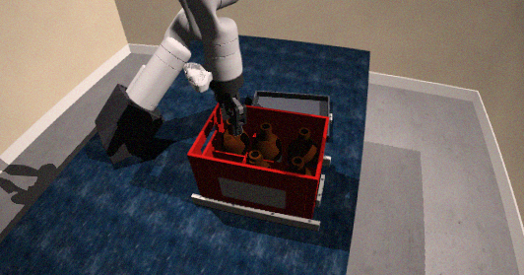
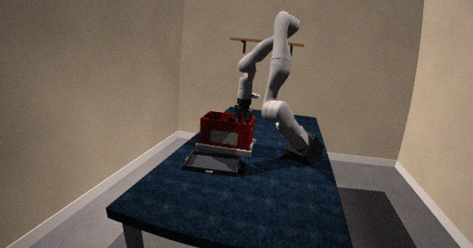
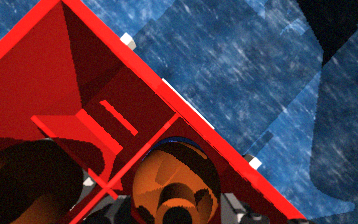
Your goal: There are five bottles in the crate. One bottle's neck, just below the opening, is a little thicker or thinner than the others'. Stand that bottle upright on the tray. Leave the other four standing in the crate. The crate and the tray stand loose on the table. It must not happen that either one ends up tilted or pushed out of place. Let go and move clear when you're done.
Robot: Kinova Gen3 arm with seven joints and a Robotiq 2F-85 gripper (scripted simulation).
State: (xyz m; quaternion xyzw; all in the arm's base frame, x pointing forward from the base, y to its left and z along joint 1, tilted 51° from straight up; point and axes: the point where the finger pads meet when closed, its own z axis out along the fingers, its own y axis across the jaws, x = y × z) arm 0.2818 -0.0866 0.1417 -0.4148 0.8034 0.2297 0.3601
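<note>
The red crate (image 1: pixel 204 176) (image 2: pixel 204 133) (image 3: pixel 17 100) stands on the table with several brown-orange bottles upright inside. My gripper (image 1: pixel 238 130) (image 2: pixel 244 118) (image 3: pixel 175 212) points down into the crate, part-way open. Its fingers stand on either side of the neck and shoulder of one bottle (image 1: pixel 234 144) (image 3: pixel 152 175), without visible grip. Other bottles are a middle one (image 1: pixel 266 139), a right one (image 1: pixel 303 146) and two nearer the front wall, one (image 1: pixel 255 158) and another (image 1: pixel 297 164). Differences in neck thickness cannot be told. The grey tray (image 1: pixel 295 103) (image 2: pixel 211 162) is empty.
A pale rail (image 1: pixel 256 212) (image 2: pixel 224 149) runs low along a crate side, and a short one (image 1: pixel 321 188) stands by its right end. Red dividers (image 3: pixel 145 149) and the crate's rim lie close around the fingers. The tray lies beside the crate's far side in the top view.
</note>
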